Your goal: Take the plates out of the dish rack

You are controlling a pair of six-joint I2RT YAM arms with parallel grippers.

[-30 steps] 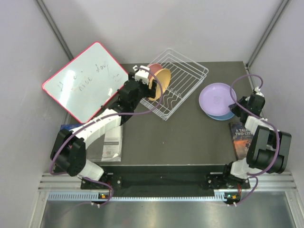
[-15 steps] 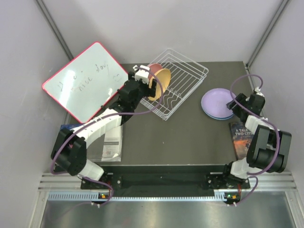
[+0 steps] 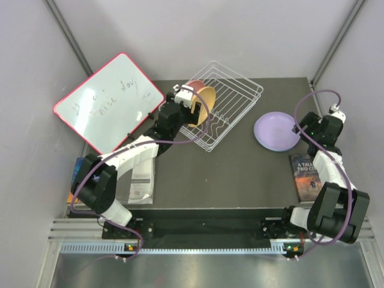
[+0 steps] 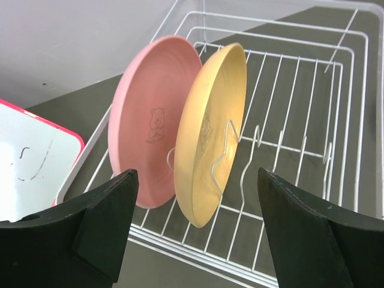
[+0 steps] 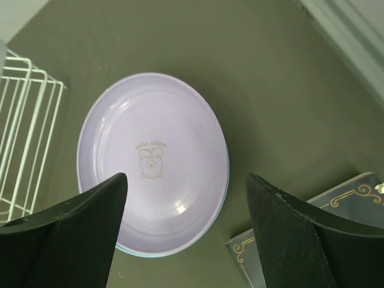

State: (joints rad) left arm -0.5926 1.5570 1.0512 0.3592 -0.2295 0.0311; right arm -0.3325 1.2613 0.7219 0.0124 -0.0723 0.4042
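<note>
Pink plate [image 4: 143, 153], orange plate [image 4: 207, 141], upright, perhaps bear prints

You had a red-framed whiteboard [image 3: 108, 102] with handwriting tilted at the dark table's [image 3: 228, 174] far-left corner. A dark book [image 3: 309, 176] lay near the right edge, a white leaflet [image 3: 143, 180] near left.

Pink plate [image 4: 147, 120] and orange plate [image 4: 210, 132] stand on edge in the white wire dish rack [image 3: 240, 90]. To my right, lilac plate [image 5: 153, 162] lies flat atop light blue plate [image 5: 144, 255].
</note>
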